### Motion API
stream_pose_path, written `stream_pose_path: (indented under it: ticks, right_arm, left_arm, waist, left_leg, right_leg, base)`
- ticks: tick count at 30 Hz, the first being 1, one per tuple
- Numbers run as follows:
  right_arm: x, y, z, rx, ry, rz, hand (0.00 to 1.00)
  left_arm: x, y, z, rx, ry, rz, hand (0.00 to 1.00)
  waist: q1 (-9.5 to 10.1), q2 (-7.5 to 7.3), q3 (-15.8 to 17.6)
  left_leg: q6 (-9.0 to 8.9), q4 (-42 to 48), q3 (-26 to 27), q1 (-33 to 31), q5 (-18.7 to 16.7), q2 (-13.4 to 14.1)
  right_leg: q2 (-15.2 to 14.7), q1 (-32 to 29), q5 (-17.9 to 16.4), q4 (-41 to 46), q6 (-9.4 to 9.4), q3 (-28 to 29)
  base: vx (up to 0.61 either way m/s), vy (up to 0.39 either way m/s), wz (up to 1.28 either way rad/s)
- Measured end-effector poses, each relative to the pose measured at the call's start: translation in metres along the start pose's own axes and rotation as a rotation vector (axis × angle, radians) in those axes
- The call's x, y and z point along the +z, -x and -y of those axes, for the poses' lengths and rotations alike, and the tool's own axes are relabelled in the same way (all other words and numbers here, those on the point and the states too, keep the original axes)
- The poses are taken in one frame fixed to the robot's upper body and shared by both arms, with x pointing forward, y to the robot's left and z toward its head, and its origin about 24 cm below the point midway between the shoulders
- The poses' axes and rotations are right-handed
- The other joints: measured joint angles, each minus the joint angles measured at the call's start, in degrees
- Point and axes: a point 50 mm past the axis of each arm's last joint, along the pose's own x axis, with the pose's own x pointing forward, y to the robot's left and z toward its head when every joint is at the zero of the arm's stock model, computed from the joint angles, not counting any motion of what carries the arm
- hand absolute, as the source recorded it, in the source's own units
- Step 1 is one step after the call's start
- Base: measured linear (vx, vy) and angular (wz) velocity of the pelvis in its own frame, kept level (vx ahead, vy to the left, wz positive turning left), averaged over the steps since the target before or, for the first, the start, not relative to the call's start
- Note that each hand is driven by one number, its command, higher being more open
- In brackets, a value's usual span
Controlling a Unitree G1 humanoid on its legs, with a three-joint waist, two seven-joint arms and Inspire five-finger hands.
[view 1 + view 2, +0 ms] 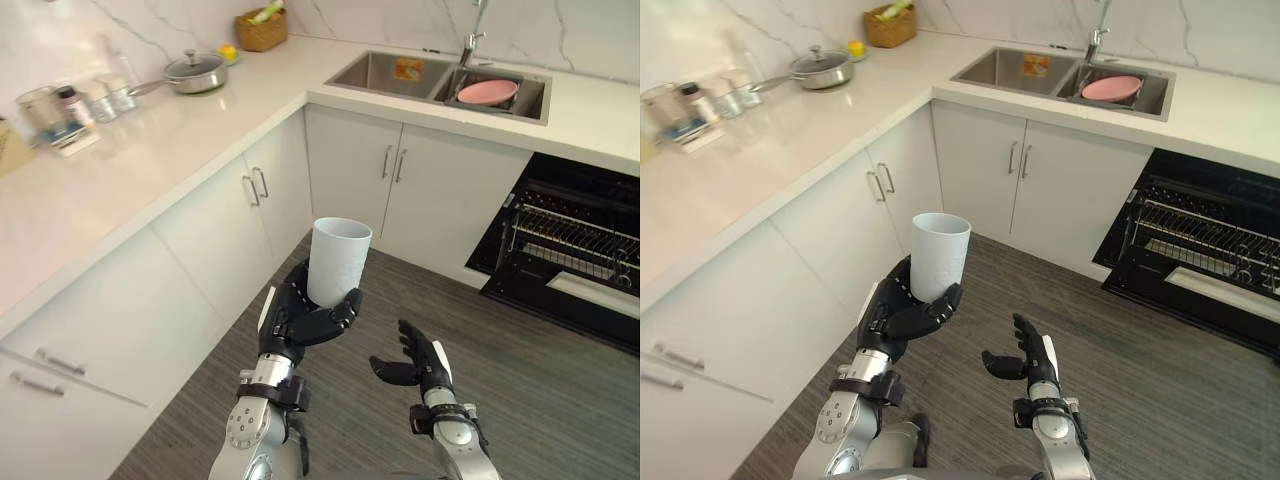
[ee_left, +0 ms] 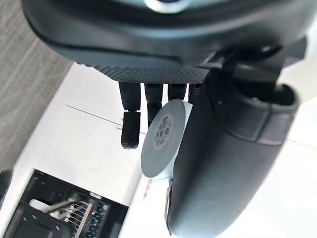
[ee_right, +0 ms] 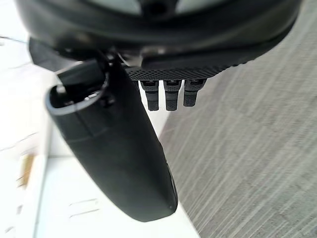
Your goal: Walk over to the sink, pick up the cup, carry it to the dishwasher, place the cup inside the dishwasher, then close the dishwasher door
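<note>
A white cup (image 1: 338,262) stands upright in my left hand (image 1: 300,322), in front of the white lower cabinets, with fingers and thumb curled round its base. In the left wrist view the cup's labelled bottom (image 2: 162,139) sits between the fingers (image 2: 131,130) and the thumb (image 2: 223,163). My right hand (image 1: 421,367) hangs empty over the wood floor to the right of the cup, fingers relaxed. The dishwasher (image 1: 572,250) stands open at the right, its dark door down and a wire rack (image 1: 570,238) showing. The double steel sink (image 1: 440,82) lies at the back.
A pink dish (image 1: 487,92) lies in the sink's right basin under the tap (image 1: 472,40). A lidded pan (image 1: 194,72), a basket (image 1: 261,30) and jars (image 1: 60,112) stand on the L-shaped white counter (image 1: 150,160). Grey wood floor (image 1: 520,390) lies between me and the dishwasher.
</note>
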Motion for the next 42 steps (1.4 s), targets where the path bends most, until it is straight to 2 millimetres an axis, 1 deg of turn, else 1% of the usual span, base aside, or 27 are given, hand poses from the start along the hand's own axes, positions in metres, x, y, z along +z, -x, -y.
stream_pose_path:
  ticks: [2,4,6,8,10,12,13,14,15,17,19,20,21,22,24,25,28,29,30,31,32,33,35,37,39,40,42]
  right_arm:
    - [0.001,-0.001,-0.002,0.005,-0.007,0.003,0.90]
    - [0.003,-0.002,-0.003,0.006,-0.010,0.007,0.90]
    - [0.004,-0.002,-0.009,0.015,-0.029,0.009,0.90]
    - [0.005,0.000,-0.015,0.022,-0.049,0.011,0.90]
    - [0.013,0.000,-0.021,0.030,-0.073,0.040,0.90]
    - [0.032,0.000,-0.025,0.034,-0.103,0.114,0.90]
    - [0.036,0.000,-0.025,0.034,-0.106,0.132,0.90]
    - [0.043,-0.001,-0.024,0.034,-0.109,0.160,0.90]
    - [0.048,0.000,-0.023,0.025,-0.113,0.183,0.90]
    - [0.052,-0.001,-0.014,0.001,-0.088,0.203,0.90]
    - [0.058,0.002,-0.010,-0.011,-0.091,0.235,0.90]
    - [0.063,0.008,-0.008,-0.023,-0.103,0.262,0.90]
    - [0.066,0.012,-0.007,-0.030,-0.111,0.282,0.90]
    - [0.075,0.020,-0.005,-0.043,-0.138,0.330,0.90]
    - [0.095,0.030,-0.002,-0.066,-0.191,0.435,0.90]
    - [0.102,0.032,-0.001,-0.068,-0.216,0.473,0.90]
    - [0.111,0.034,-0.002,-0.064,-0.242,0.519,0.90]
    - [0.111,0.033,-0.002,-0.064,-0.242,0.518,0.90]
    - [0.109,0.031,-0.002,-0.065,-0.238,0.508,0.90]
    - [0.108,0.029,-0.002,-0.065,-0.234,0.498,0.90]
    - [0.105,0.025,-0.004,-0.063,-0.231,0.479,0.90]
    - [0.101,0.024,-0.006,-0.060,-0.232,0.456,0.90]
    - [0.099,0.024,-0.010,-0.058,-0.251,0.445,0.90]
    - [0.102,0.025,-0.014,-0.048,-0.264,0.453,0.90]
    - [0.105,0.027,-0.021,-0.029,-0.283,0.460,0.90]
    - [0.106,0.027,-0.023,-0.023,-0.285,0.461,0.90]
    - [0.109,0.028,-0.027,-0.006,-0.289,0.473,0.90]
  left_arm:
    - [0.002,0.000,-0.006,0.036,-0.013,0.006,0.30]
    - [0.002,0.000,-0.007,0.037,-0.020,0.004,0.30]
    - [0.001,0.001,-0.008,0.029,-0.042,-0.005,0.30]
    - [0.000,0.002,-0.007,0.030,-0.049,-0.012,0.30]
    - [0.004,0.002,-0.004,0.021,-0.048,0.004,0.30]
    - [0.011,0.001,0.002,-0.002,-0.040,0.039,0.30]
    - [0.013,0.000,0.003,-0.004,-0.038,0.045,0.30]
    - [0.014,0.000,0.002,-0.002,-0.040,0.054,0.30]
    - [0.014,0.000,0.002,0.004,-0.040,0.055,0.30]
    - [0.006,-0.002,0.005,0.026,-0.007,0.031,0.30]
    - [0.007,-0.003,0.006,0.031,0.001,0.036,0.30]
    - [0.007,-0.003,0.007,0.035,0.007,0.037,0.30]
    - [0.007,-0.003,0.007,0.038,0.011,0.038,0.30]
    - [0.008,-0.003,0.007,0.041,0.019,0.045,0.30]
    - [0.015,-0.002,0.010,0.034,0.031,0.077,0.30]
    - [0.017,-0.001,0.011,0.030,0.035,0.089,0.30]
    - [0.017,0.002,0.009,0.049,0.041,0.092,0.30]
    - [0.016,0.003,0.007,0.059,0.041,0.085,0.30]
    - [0.014,0.005,0.006,0.066,0.041,0.075,0.30]
    - [0.012,0.006,0.006,0.071,0.040,0.069,0.30]
    - [0.011,0.007,0.005,0.076,0.038,0.059,0.30]
    - [0.009,0.008,0.002,0.080,0.028,0.048,0.30]
    - [0.009,0.008,0.001,0.097,0.025,0.047,0.30]
    - [0.009,0.009,0.000,0.101,0.018,0.044,0.30]
    - [0.009,0.010,-0.003,0.094,-0.005,0.036,0.30]
    - [0.009,0.010,-0.003,0.093,-0.010,0.035,0.30]
    - [0.010,0.010,-0.003,0.099,-0.030,0.044,0.30]
  waist:
    - [0.09,-0.35,-0.02]
    - [-0.07,-0.61,-0.03]
    - [-0.29,-2.19,0.38]
    - [-0.97,-2.32,0.32]
    - [-1.64,-2.43,0.25]
    - [-1.68,-2.50,0.20]
    - [-1.71,-2.63,0.11]
    - [-1.79,-3.67,-0.62]
    - [-2.58,-4.97,-1.21]
    - [-2.90,-1.65,-1.31]
    - [-2.93,-1.15,-1.11]
    - [-2.96,-0.85,-0.87]
    - [-2.97,-0.63,-0.70]
    - [-2.79,-0.42,-0.55]
    - [-2.26,-0.21,-0.65]
    - [-1.80,-0.25,-0.66]
    - [-0.86,-0.31,-0.81]
    - [-0.31,-0.21,-0.83]
    - [-0.07,-0.32,-0.80]
    - [-0.01,-0.22,-0.85]
    - [0.40,-0.02,-1.04]
    - [0.64,-0.72,-1.49]
    - [0.05,-1.88,-1.97]
    - [0.38,-2.34,-1.69]
    - [0.10,-2.91,-1.36]
    - [-0.07,-3.02,-1.36]
    - [-0.18,-3.12,-1.46]
  left_leg:
    - [0.97,2.74,2.62,0.73,-4.30,0.05]
    - [1.32,1.72,4.46,3.07,-6.63,-0.23]
    - [2.26,-0.63,7.29,8.86,-9.12,-1.08]
    - [2.29,-1.19,8.33,13.01,-11.39,-0.72]
    - [1.79,-1.99,9.06,16.20,-13.18,0.16]
    - [0.32,-3.17,10.52,19.59,-15.05,1.75]
    - [-0.08,-3.79,10.83,20.41,-15.29,1.95]
    - [-0.74,-4.74,11.10,21.88,-15.65,1.49]
    - [-2.55,-5.09,10.06,23.09,-16.91,0.54]
    - [-3.88,-3.81,8.94,24.68,-17.95,3.64]
    - [-5.19,2.05,8.04,23.79,-16.02,5.99]
    - [-5.69,9.74,7.46,22.12,-12.59,7.66]
    - [-5.58,14.32,7.21,21.04,-9.77,8.50]
    - [-5.44,23.06,6.47,18.29,-6.28,10.14]
    - [-4.71,31.34,6.35,12.20,-7.81,11.94]
    - [-4.26,31.49,6.34,9.66,-8.94,12.23]
    - [-2.81,23.02,5.25,3.98,-11.33,10.92]
    - [-2.87,15.69,2.55,2.62,-11.29,8.51]
    - [-3.60,8.17,-1.70,1.55,-10.71,5.27]
    - [-4.40,2.35,-5.19,1.35,-8.88,3.16]
    - [-4.95,0.32,-6.72,2.22,-3.88,1.61]
    - [-3.17,0.16,-5.55,3.26,-1.98,0.60]
    - [-0.94,2.89,-2.73,3.13,-4.83,-0.36]
    - [0.02,2.76,0.65,5.32,-7.06,-0.49]
    - [1.33,0.45,5.08,10.76,-8.83,-0.69]
    - [1.50,-0.13,6.01,12.22,-9.28,-0.65]
    - [1.18,-1.44,8.71,15.60,-10.71,0.10]
  right_leg:
    - [-0.89,-0.35,0.11,1.74,0.69,2.71]
    - [-1.21,-3.02,0.09,8.86,2.73,3.48]
    - [-2.95,-11.09,2.04,28.84,8.33,1.85]
    - [-4.28,-16.06,0.85,37.88,6.18,-2.70]
    - [-4.83,-20.42,-0.56,38.43,3.76,-7.50]
    - [-5.04,-25.19,-1.42,31.03,1.61,-14.66]
    - [-4.89,-25.94,-0.94,27.85,0.90,-16.07]
    - [-3.91,-26.39,2.44,19.23,-0.62,-17.49]
    - [-3.48,-25.65,12.37,12.87,-4.11,-16.67]
    - [-0.99,-23.67,9.38,13.97,-4.99,-18.26]
    - [0.95,-21.31,7.82,13.18,-5.91,-18.67]
    - [2.13,-17.83,7.40,11.22,-6.37,-18.69]
    - [2.60,-15.64,7.33,9.75,-6.48,-18.55]
    - [3.14,-11.34,7.20,6.37,-6.62,-17.76]
    - [3.84,-6.54,6.74,2.39,-6.42,-16.47]
    - [3.99,-5.39,5.95,1.45,-7.00,-15.68]
    - [3.91,-2.98,5.11,-0.33,-6.12,-13.24]
    - [3.48,-2.35,4.54,-0.47,-5.38,-11.79]
    - [2.71,-1.97,3.83,-0.46,-4.34,-10.38]
    - [2.22,-2.02,3.08,-0.09,-3.32,-9.04]
    - [1.72,-1.94,2.07,0.78,-2.14,-7.16]
    - [0.87,-1.88,1.28,1.57,-0.67,-5.32]
    - [-1.14,-2.10,0.56,2.55,0.78,-2.83]
    - [-2.13,-4.57,0.00,8.53,2.00,-0.99]
    - [-4.23,-10.49,1.05,23.52,5.62,-2.34]
    - [-5.07,-11.55,0.98,26.46,5.51,-3.82]
    - [-7.31,-15.14,-0.01,32.31,3.77,-8.70]
  base:
    - [0.44,0.328,-0.69]
    - [0.34,0.247,-0.56]
    - [0.30,0.173,-0.55]
    - [0.31,0.097,-0.34]
    - [0.33,0.032,-0.25]
    - [0.37,-0.030,-0.30]
    - [0.39,-0.053,-0.19]
    - [0.54,-0.098,0.03]
    - [0.56,-0.098,0.13]
    - [0.53,-0.090,-0.01]
    - [0.45,-0.123,-0.20]
    - [0.34,-0.108,-0.17]
    - [0.41,-0.100,-0.23]
    - [0.36,-0.051,-0.25]
    - [0.33,-0.004,-0.28]
    - [0.22,0.036,-0.30]
    - [0.19,0.097,-0.38]
    - [0.23,0.207,-0.55]
    - [0.30,0.291,-0.66]
    - [0.32,0.340,-0.71]
    - [0.36,0.366,-0.78]
    - [0.33,0.314,-0.64]
    - [0.34,0.301,-0.61]
    - [0.27,0.263,-0.81]
    - [0.19,0.178,-0.86]
    - [0.18,0.122,-0.76]
    - [0.15,0.056,-0.73]
